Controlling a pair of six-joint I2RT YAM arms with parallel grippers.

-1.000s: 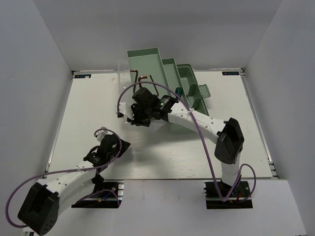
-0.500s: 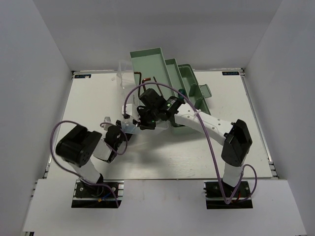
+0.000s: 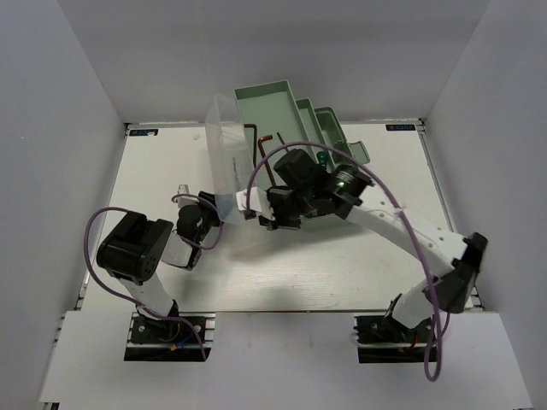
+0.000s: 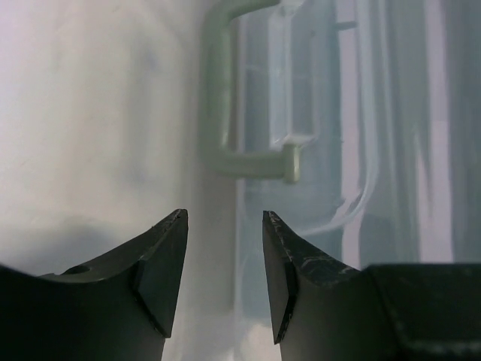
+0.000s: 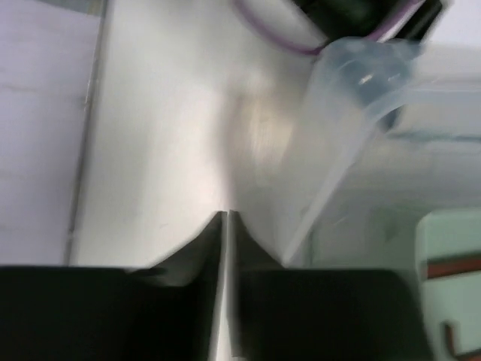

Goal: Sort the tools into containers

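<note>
1. White walls close round a white desk (image 3: 145,256). The toolbox (image 3: 269,96) sits at its far middle with its trays stepped open and its clear lid (image 3: 224,154) stood up on the left side.
2. Of the tools, I can only make out the hex keys (image 3: 267,137), lying in a tray just behind the lid. No tool shows loose on the desk. I cannot pick out the wrenches or screwdrivers.
3. My left end effector (image 4: 225,216) is about half open and empty. It sits low over the desk near the foot of the lid, pointing at the lid's green handle (image 4: 218,90); it is near the handle but not touching.
4. My right end effector (image 5: 225,216) hangs over the desk at the toolbox's near left corner, beside the lid. Its fingers show only a sliver between them, with nothing visible in it. That view is blurred, but I can tell they are nearly closed.
5. I judge that picking tools is not the step in hand; handling the lid is, with sorting seemingly far along.
6. Next, I should ease the left end effector forward until the handle's bar lies between the fingers, then close squarely on it. The right end effector should keep out of the lid's swing.
</note>
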